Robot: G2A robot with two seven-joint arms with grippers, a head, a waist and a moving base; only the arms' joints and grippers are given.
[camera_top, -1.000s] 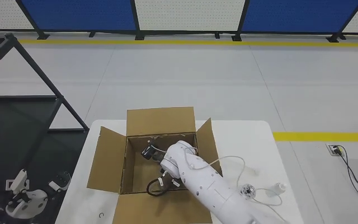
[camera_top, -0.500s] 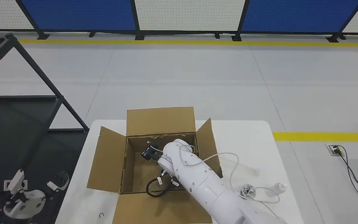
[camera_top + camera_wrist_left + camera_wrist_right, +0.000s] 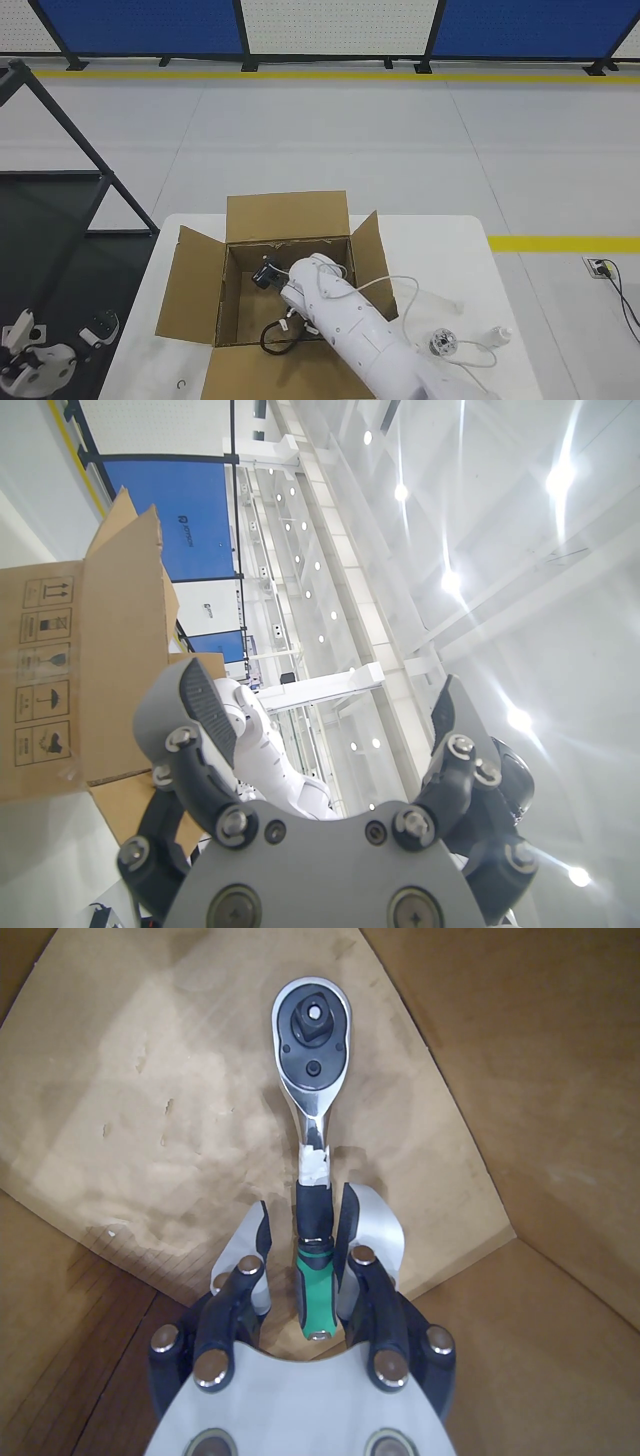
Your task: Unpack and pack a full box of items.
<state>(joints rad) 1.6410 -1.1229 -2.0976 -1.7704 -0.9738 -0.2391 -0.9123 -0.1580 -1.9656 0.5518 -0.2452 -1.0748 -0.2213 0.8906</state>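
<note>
Chrome ratchet wrench with black-and-green grip point(image 3: 310, 1048) lies flat on the floor of the open brown cardboard box point(image 3: 190, 285), square drive facing up and round head pointing away from the right claw point(image 3: 306, 1200). A torn white scrap of tape wraps the shank just above the black part of the grip. The grip end sits near a corner where the box floor meets two walls. The right claw is down inside the box, astride the grip with one finger on each side. Its jaws are narrow but not clamped: a strip of cardboard shows between one pad and the grip, and a thinner gap shows on the other side. The box floor around the wrench is scuffed, with small tears in the surface paper. In the top view the white right arm goes over the near edge into the box, all four flaps are folded outward, and the box sits on the left part of the white bench point(image 3: 450, 240). The left claw point(image 3: 322, 680) is off to the side outside the box, pointing up at the ceiling lights, jaws wide apart and holding nothing. Beside it is the box's outer wall with printed handling symbols. A blue and white panel fence point(image 3: 330, 25) runs along the far side of the grey floor.
</note>
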